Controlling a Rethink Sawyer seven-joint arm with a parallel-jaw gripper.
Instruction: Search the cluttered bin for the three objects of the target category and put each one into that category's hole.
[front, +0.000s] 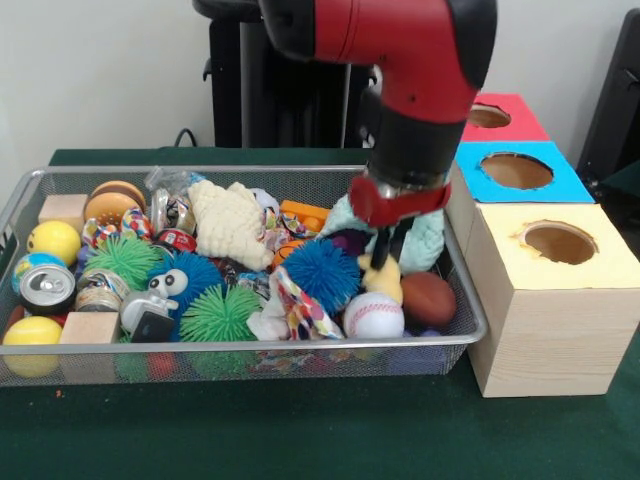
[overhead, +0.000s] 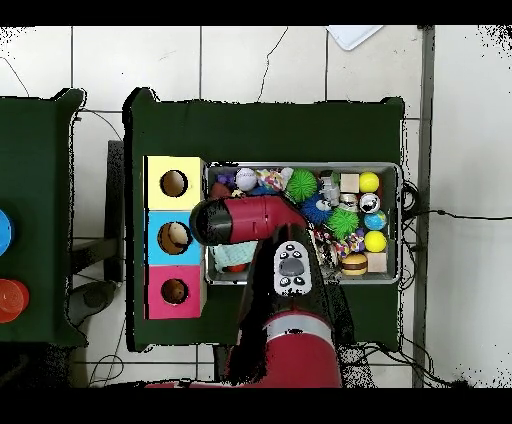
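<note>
The silver wire-mesh bin (front: 250, 345) is full of toys and also shows in the overhead view (overhead: 398, 225). My gripper (front: 388, 255) reaches down into its right part, directly over a small pale yellow soft toy (front: 385, 280) that lies beside the white baseball (front: 373, 315). I cannot tell whether the gripper holds the toy. The tan-orange teddy bear is not visible. The red-topped box's hole (front: 488, 116) is behind and to the right of the bin and also shows in the overhead view (overhead: 174, 291), where my arm hides the gripper.
A blue-topped box (front: 516, 170) and a yellow-topped box (front: 558, 242) stand against the bin's right side. In the bin are a blue spiky ball (front: 320, 275), a green spiky ball (front: 218, 313), a large cream plush (front: 230, 222), a teal plush (front: 425, 240), cans and yellow balls.
</note>
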